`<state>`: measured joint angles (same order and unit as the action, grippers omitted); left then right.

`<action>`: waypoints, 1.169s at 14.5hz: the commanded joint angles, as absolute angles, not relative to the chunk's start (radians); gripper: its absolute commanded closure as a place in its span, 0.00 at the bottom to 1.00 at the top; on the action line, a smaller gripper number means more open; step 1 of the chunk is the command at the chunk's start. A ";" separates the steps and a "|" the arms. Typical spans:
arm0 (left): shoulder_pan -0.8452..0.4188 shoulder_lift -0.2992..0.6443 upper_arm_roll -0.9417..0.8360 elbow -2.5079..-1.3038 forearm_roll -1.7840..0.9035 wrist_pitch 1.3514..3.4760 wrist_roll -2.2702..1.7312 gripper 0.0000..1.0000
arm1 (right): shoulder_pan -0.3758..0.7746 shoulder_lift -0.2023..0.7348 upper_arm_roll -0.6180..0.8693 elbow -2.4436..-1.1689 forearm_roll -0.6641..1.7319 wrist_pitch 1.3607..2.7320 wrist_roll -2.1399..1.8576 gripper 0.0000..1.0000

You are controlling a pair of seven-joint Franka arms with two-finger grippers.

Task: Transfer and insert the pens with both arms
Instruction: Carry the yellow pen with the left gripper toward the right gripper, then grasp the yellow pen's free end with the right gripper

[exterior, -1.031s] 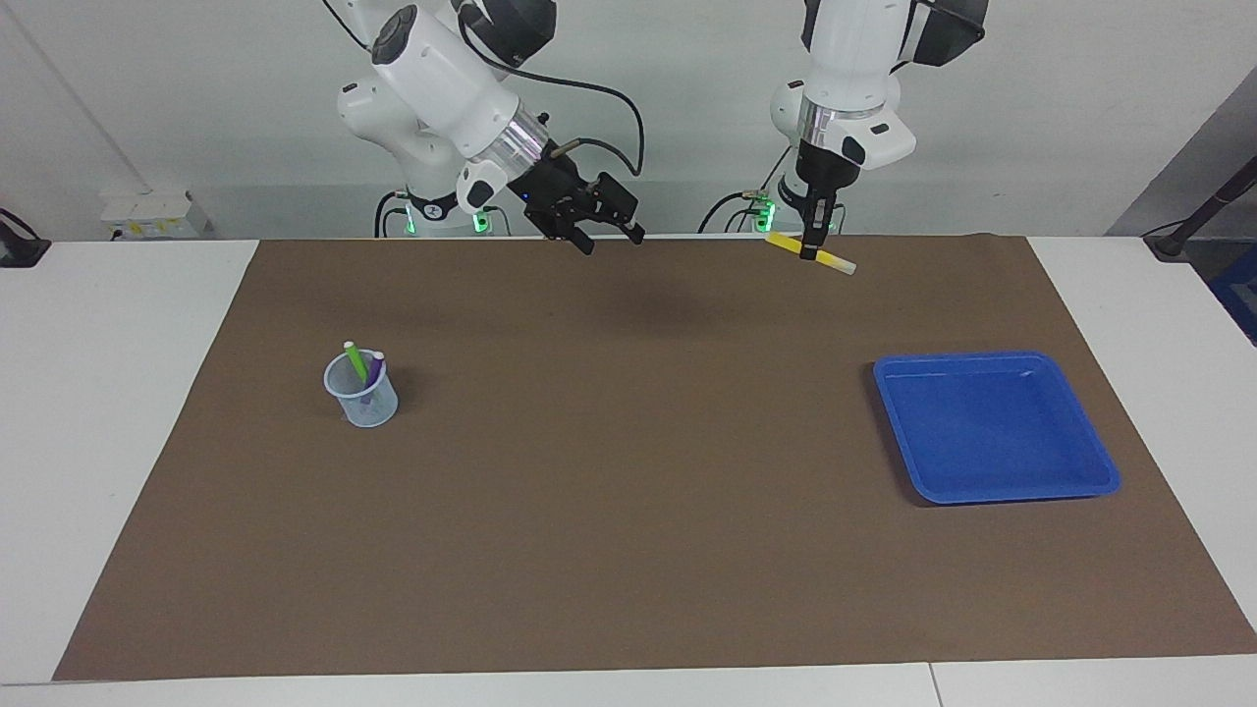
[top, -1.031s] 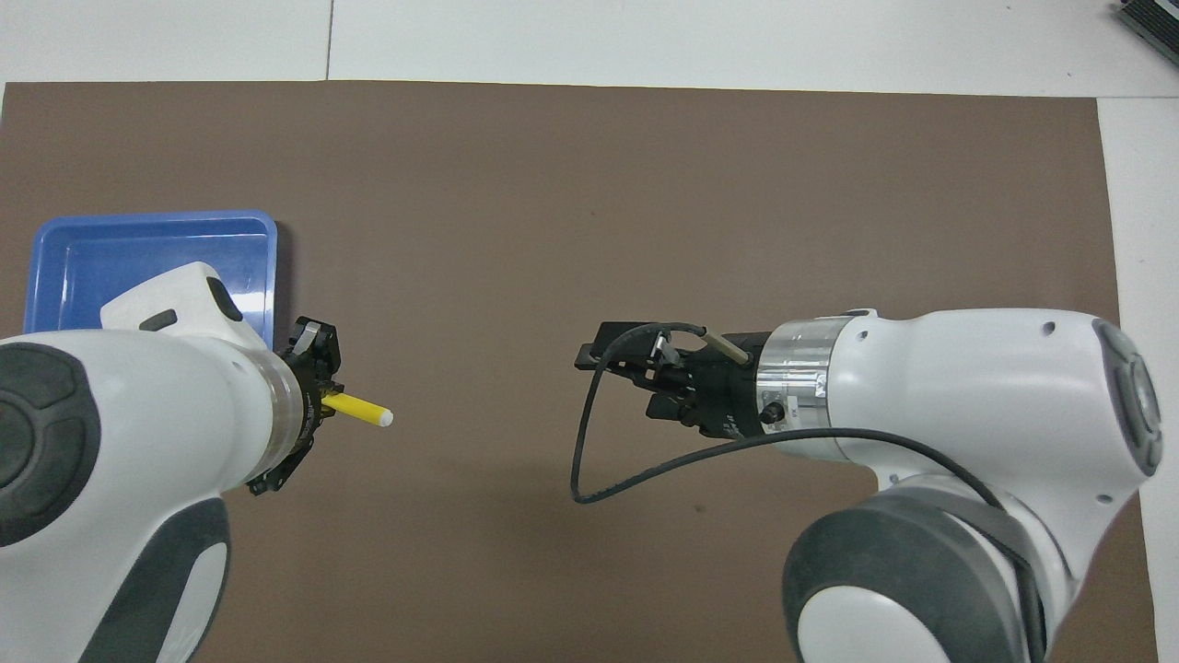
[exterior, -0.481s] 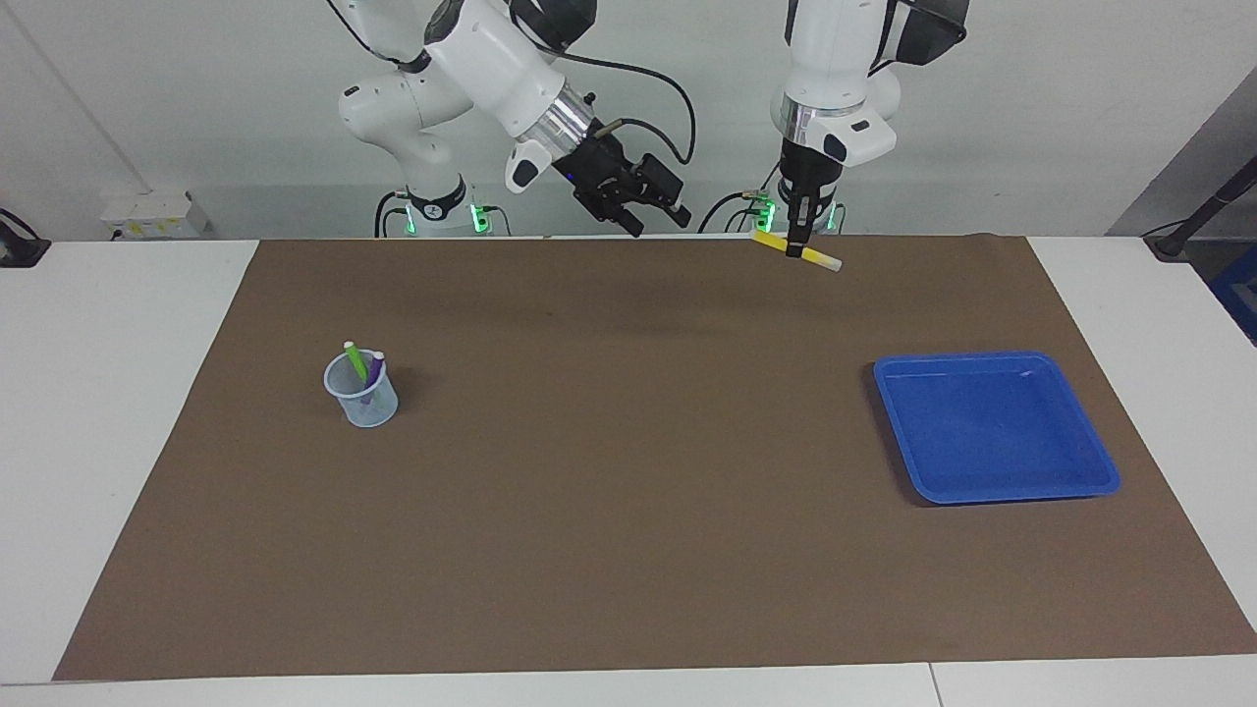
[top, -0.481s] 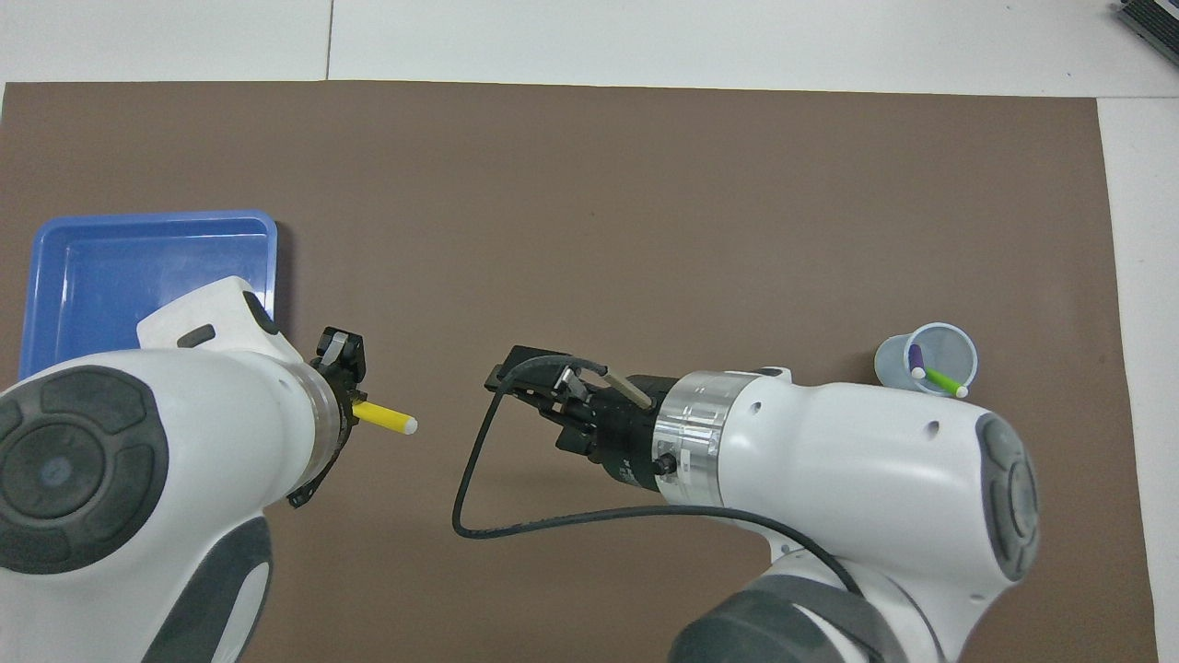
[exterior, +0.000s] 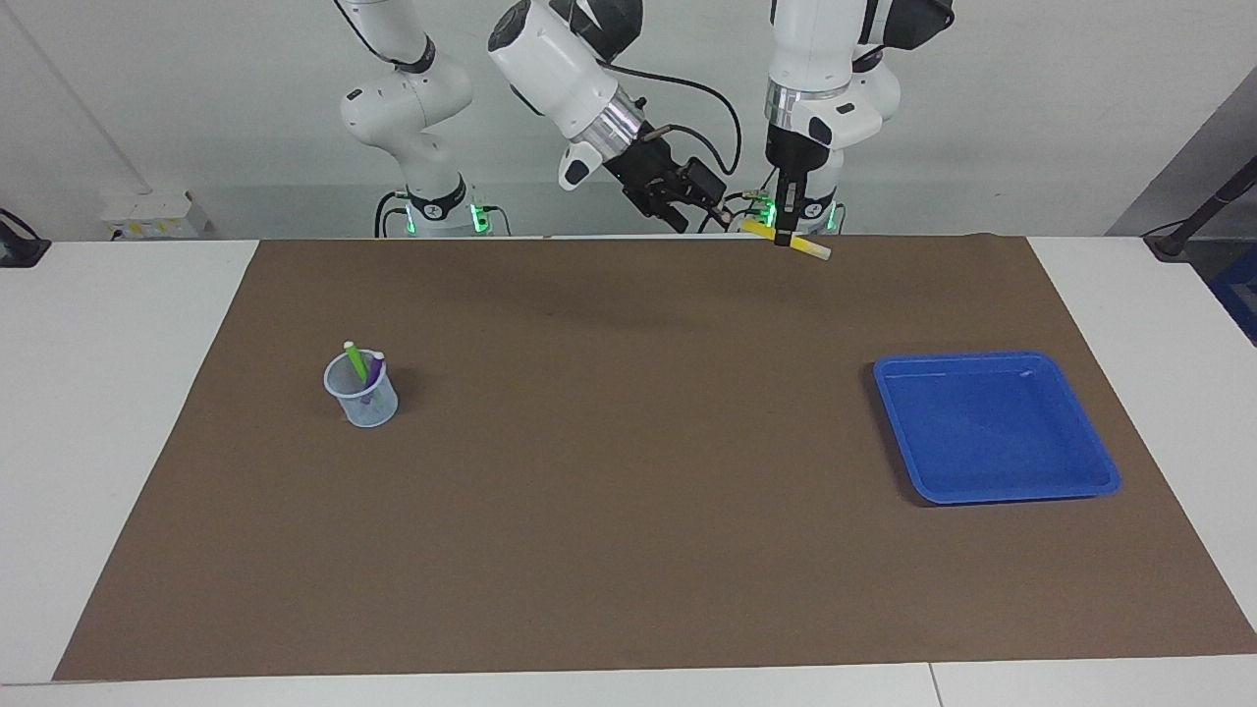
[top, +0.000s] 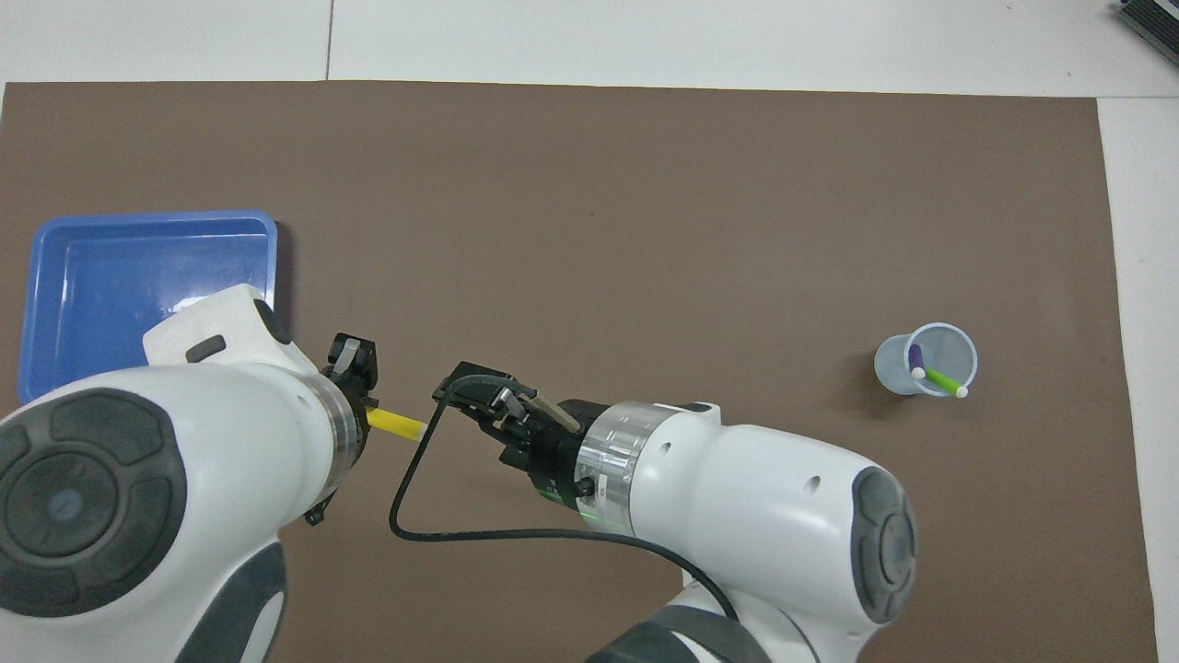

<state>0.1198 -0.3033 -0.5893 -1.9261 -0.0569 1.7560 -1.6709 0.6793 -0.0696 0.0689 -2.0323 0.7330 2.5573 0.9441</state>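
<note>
From the facing view, the left end effector (exterior: pixel 784 239) hangs near the robots' edge of the brown mat (exterior: pixel 628 550), clamped on the yellow pen (exterior: pixel 786 241), which lies nearly level with its pale cap toward the left arm's end. The right end effector (exterior: pixel 699 211) is just beside the pen's bare yellow end, fingers apart and not yet on it. The green pen (exterior: pixel 355 360) and the purple pen (exterior: pixel 372 375) stand in the clear cup (exterior: pixel 362 394), well apart from the empty blue tray (exterior: pixel 994 428). From overhead, the yellow pen (top: pixel 396 424) points straight at the right end effector (top: pixel 461 391). The step looks to be the hand-over; next the right fingers likely must close on the pen before the left lets go.
</note>
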 commanded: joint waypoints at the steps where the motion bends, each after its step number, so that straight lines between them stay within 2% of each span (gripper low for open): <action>1: 0.106 -0.311 -0.592 -1.916 -0.048 1.729 -1.701 1.00 | 0.706 -0.064 0.066 -2.033 0.759 2.597 0.954 0.00; 9: 0.092 -0.311 -0.594 -1.914 -0.049 1.727 -1.727 1.00 | 0.747 -0.057 0.069 -2.028 0.761 2.658 1.038 0.01; 13: 0.092 -0.311 -0.600 -1.914 -0.049 1.727 -1.729 1.00 | 0.749 -0.058 0.072 -2.028 0.761 2.658 1.040 0.11; 17: 0.092 -0.311 -0.600 -1.913 -0.049 1.721 -1.733 1.00 | 0.750 -0.058 0.072 -2.028 0.761 2.660 1.039 0.15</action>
